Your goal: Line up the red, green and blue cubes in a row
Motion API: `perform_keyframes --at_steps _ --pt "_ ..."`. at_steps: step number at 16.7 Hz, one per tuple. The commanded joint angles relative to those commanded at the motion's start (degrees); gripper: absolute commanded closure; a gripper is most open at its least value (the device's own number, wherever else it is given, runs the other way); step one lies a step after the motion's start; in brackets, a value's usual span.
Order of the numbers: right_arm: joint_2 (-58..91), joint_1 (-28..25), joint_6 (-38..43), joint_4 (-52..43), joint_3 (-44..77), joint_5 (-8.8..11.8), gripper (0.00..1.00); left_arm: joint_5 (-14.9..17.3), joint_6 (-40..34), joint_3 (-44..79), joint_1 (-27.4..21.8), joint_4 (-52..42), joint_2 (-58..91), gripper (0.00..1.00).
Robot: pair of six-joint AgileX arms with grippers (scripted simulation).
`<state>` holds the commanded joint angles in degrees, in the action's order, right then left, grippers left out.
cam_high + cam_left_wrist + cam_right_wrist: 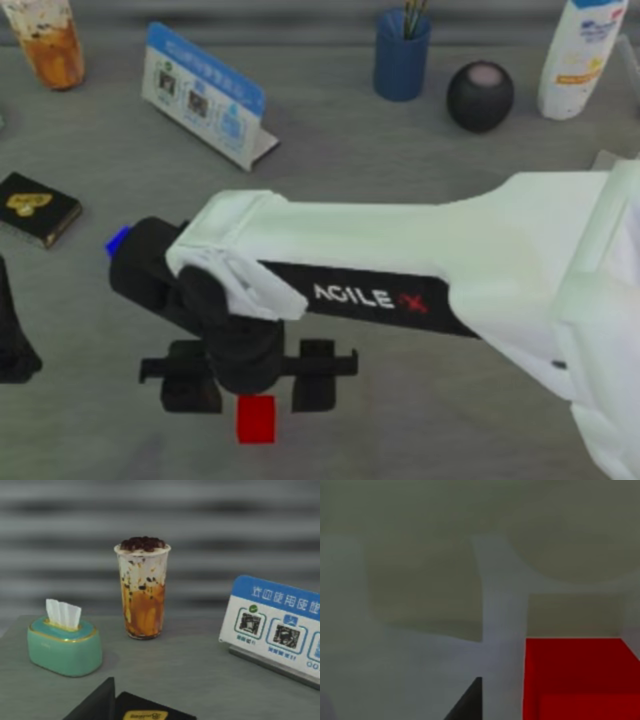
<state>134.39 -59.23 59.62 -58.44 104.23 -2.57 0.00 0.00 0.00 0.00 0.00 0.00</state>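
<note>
The red cube [256, 419] lies on the table near the front edge, and it fills the corner of the right wrist view as the red cube [580, 677]. My right gripper [254, 388] hangs just behind it, open, with one black finger [192, 385] left of the cube and the other to its right. One dark fingertip [470, 702] shows beside the cube without touching it. Only a corner of the blue cube [118, 241] peeks out from under the right arm's black wrist. The green cube is hidden. My left gripper [12, 340] stays parked at the left edge.
Along the back stand a bubble tea cup [50, 40], a blue-and-white QR sign [205, 95], a blue pen cup [402, 55], a black round speaker [480, 95] and a white bottle [580, 55]. A black box [35, 207] lies at left; a green tissue box [64, 645] stands nearby.
</note>
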Motion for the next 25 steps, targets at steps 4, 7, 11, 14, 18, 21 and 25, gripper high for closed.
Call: perform_keyframes --at_steps 4,7,11,14,18,21,25 --pt "0.00 0.00 0.00 0.00 0.00 0.00 0.00 0.00 0.00 0.00 0.00 0.00 0.00 0.00" --pt "0.00 0.00 0.00 0.00 0.00 0.00 0.00 0.00 0.00 0.00 0.00 0.00 0.00 0.00" --pt "-0.19 -0.03 0.03 -1.01 0.95 -0.01 0.00 0.00 0.00 0.00 0.00 0.00 0.00 0.00" --pt "-1.45 -0.29 0.27 -6.57 4.97 0.01 0.00 0.00 0.00 0.00 0.00 0.00 0.00 0.00" --pt "-3.33 -0.70 0.27 -13.35 9.90 0.04 0.00 0.00 0.00 0.00 0.00 0.00 0.00 0.00" --pt "-3.49 -0.71 0.25 -13.62 10.15 0.03 0.00 0.00 0.00 0.00 0.00 0.00 0.00 0.00" --pt "-5.01 0.37 -0.79 -12.62 8.54 -0.56 0.00 0.06 0.48 1.43 -0.43 -0.99 1.48 0.00"
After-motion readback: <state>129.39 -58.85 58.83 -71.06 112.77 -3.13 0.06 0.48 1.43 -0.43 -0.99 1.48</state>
